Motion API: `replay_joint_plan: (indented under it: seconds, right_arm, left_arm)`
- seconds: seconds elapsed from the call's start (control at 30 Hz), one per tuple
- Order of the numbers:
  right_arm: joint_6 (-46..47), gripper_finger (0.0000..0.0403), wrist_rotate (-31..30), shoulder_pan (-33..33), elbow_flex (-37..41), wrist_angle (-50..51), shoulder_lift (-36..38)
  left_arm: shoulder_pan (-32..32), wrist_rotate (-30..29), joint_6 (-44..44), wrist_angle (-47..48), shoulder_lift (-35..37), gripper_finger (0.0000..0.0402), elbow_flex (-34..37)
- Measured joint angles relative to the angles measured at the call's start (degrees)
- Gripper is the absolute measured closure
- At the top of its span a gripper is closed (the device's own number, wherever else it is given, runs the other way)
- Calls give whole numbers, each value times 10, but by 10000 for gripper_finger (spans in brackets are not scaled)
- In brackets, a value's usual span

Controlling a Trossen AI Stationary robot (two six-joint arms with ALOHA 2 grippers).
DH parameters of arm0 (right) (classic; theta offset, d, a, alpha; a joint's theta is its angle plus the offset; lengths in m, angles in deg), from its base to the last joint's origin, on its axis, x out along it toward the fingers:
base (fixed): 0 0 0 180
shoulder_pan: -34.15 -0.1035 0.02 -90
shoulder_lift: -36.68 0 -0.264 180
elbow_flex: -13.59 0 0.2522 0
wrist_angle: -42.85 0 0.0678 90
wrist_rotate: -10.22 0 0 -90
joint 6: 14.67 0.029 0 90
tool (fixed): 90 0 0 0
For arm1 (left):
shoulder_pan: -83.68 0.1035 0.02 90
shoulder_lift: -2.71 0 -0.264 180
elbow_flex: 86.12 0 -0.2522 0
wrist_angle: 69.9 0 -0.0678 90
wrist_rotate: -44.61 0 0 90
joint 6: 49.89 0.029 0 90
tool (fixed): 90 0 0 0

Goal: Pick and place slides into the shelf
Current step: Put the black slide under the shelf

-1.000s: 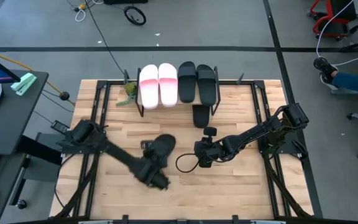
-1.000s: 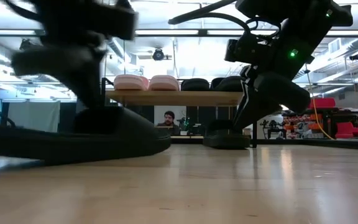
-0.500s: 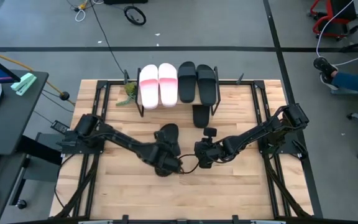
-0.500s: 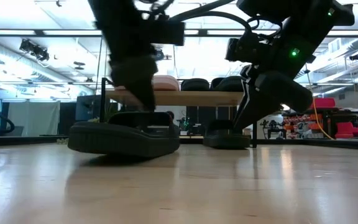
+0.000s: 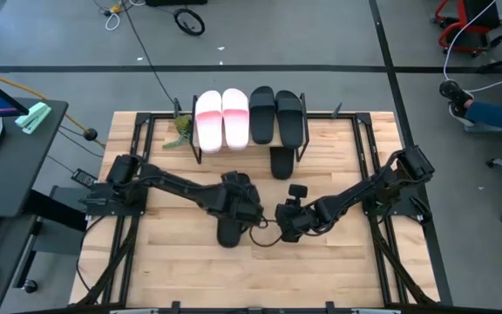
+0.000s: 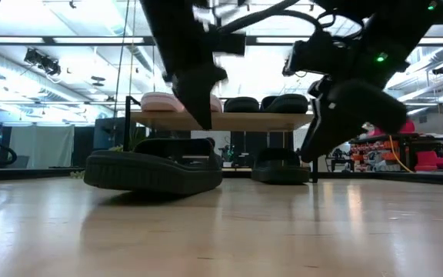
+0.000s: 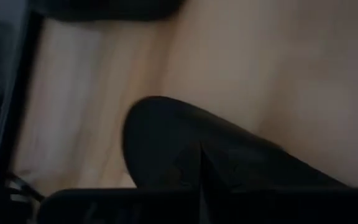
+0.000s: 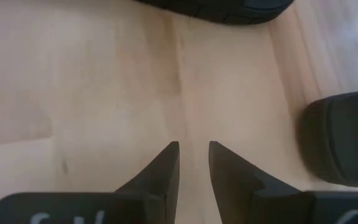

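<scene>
Shelf (image 5: 249, 139) top holds two pink slides (image 5: 222, 118) and two black slides (image 5: 276, 113); a fifth black slide (image 5: 281, 162) lies under it. Left gripper (image 5: 238, 212) is shut and empty just above the sixth slide (image 5: 231, 228) mid-table. Right gripper (image 5: 283, 221) hovers just beside, fingers slightly apart, empty.

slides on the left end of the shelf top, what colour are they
Pale pink, a pair lying side by side on the shelf. The high view shows them best.
</scene>
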Motion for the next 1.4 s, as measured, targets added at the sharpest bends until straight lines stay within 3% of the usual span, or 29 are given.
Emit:
replay_joint_plan:
  seconds: [0.27,0.53,0.73,0.87,1.0,1.13,1.33,1.4]
  right_arm:
    - [0,311,0,-29,0,3,0]
    - [1,311,-4,-39,0,3,0]
    - [1,311,-4,-39,0,2,0]
    - [1,311,-4,-39,0,2,0]
    - [1,311,-4,-39,0,2,0]
    - [1,311,-4,-39,0,2,0]
    - [0,311,-4,-39,0,2,0]
    - [0,311,-4,-39,0,2,0]
  left_arm:
    - [-76,34,34,122,2,369,-73]
    - [-98,47,70,48,2,274,4]
    - [-81,-38,75,16,2,198,48]
    - [-58,-40,72,3,2,179,63]
    - [-43,-40,51,-24,2,190,84]
    - [-37,-52,35,-26,2,228,93]
    - [-40,-79,7,-61,1,365,78]
    - [-44,-102,27,-93,1,384,73]
